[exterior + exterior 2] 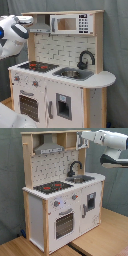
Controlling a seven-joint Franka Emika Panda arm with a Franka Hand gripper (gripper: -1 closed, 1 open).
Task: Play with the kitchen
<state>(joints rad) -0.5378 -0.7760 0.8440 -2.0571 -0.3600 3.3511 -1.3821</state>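
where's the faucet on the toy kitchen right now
The black faucet stands behind the sink on the first exterior view's right, between the hob and the counter's rounded end.

Both exterior views face the kitchen (62, 75) (62, 193) from opposite front corners.

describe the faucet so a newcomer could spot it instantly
Start at the toy kitchen, white with light-wood trim. On its countertop, beside the black-and-red hob, sits a metal sink. The faucet rises at the back of that sink, against the tiled backsplash: the only black, arched piece on the counter, curving over the basin.
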